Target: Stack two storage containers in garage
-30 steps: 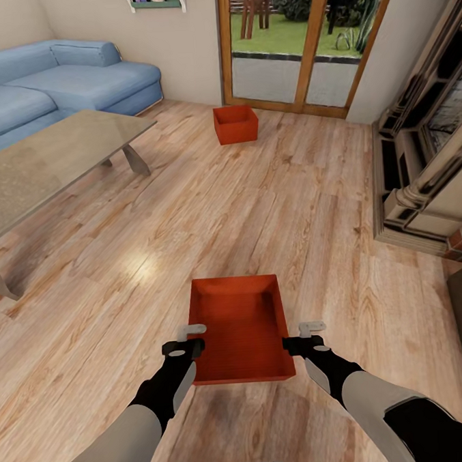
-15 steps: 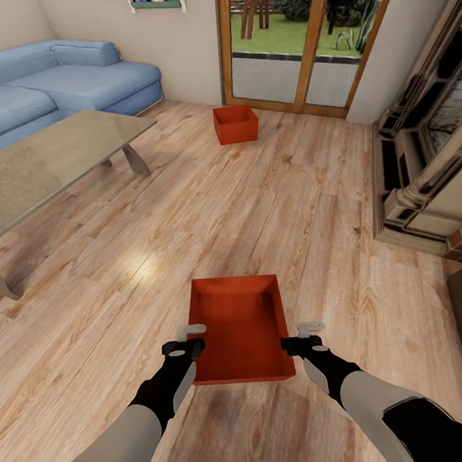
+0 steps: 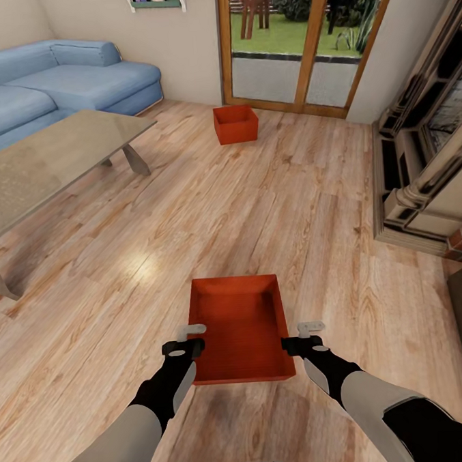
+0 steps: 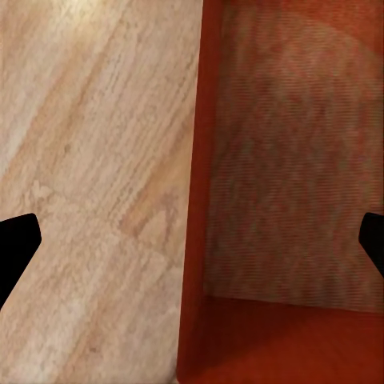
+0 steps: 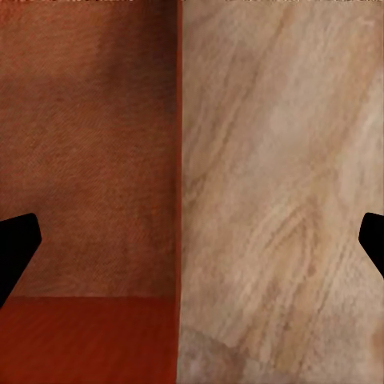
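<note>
We are straddling the near container (image 3: 241, 329) walls — left gripper (image 3: 190, 337) and right gripper (image 3: 303, 336) both spread wide, gripping nothing

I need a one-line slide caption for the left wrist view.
Open left gripper straddling a red storage container wall.

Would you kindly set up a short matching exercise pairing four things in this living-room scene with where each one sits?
Things:
1. near storage container
2. far storage container
3. blue sofa
4. coffee table

Places:
A. against the wall, at the far left
B. between the two grippers
C. on the plank floor by the glass doors
D. in front of the sofa

Pairs: 1-B, 2-C, 3-A, 4-D
</note>
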